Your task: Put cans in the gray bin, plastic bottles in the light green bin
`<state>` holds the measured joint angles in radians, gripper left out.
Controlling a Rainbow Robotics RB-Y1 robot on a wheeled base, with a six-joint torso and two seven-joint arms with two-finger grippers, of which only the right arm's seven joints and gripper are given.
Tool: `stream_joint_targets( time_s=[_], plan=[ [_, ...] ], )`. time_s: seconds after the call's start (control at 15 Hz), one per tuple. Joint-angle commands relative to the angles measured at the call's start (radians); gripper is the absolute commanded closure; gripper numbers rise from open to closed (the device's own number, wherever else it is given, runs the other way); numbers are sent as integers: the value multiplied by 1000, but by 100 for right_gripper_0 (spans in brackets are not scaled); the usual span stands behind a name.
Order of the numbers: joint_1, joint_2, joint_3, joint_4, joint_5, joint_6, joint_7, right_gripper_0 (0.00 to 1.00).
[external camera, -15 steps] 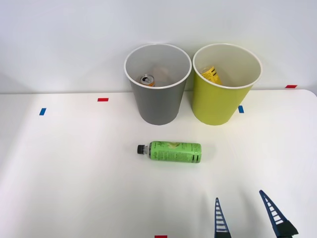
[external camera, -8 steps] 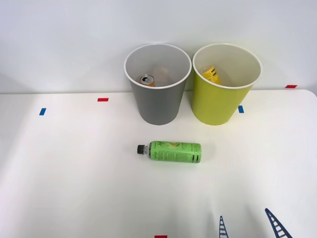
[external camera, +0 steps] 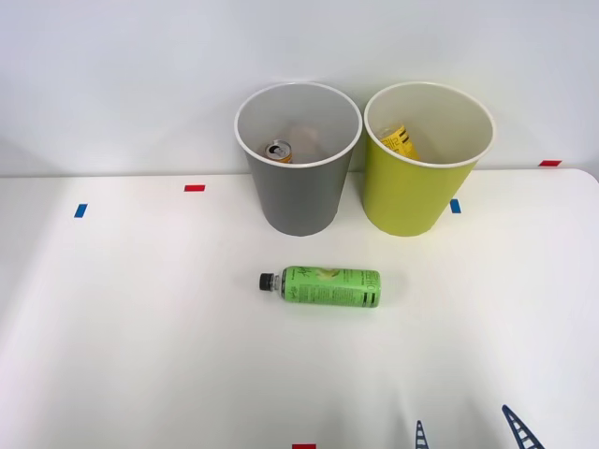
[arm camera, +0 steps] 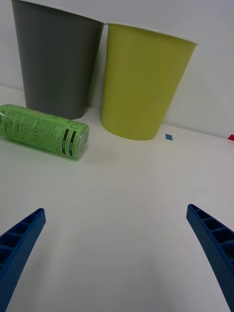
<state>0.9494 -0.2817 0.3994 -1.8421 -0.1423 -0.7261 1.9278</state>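
Note:
A green-labelled plastic bottle (external camera: 323, 286) with a black cap lies on its side on the white table, cap pointing left; the wrist view shows its base end (arm camera: 44, 130). Behind it stand the gray bin (external camera: 298, 192) (arm camera: 57, 63) and the light green bin (external camera: 421, 192) (arm camera: 144, 80), side by side. An orange can (external camera: 278, 151) lies inside the gray bin. A yellow-labelled object (external camera: 398, 140) rests in the light green bin. My right gripper (external camera: 465, 433) (arm camera: 114, 253) is open and empty at the table's near edge, to the right of the bottle.
Small red tape marks (external camera: 195, 188) and blue tape marks (external camera: 80, 210) dot the white table (external camera: 140, 327). A white wall rises right behind the bins.
My right gripper has drawn back toward the near edge, so less of its fingers shows in the front view. The bottle, can and bins have not moved.

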Motion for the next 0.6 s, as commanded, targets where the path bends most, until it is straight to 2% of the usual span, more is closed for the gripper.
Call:
stream_joint_targets(
  time_s=[0.07, 0.6],
  plan=[
    [0, -1, -1, 0, 0, 0, 0, 0],
    [0, -1, -1, 0, 0, 0, 0, 0]
  ],
)
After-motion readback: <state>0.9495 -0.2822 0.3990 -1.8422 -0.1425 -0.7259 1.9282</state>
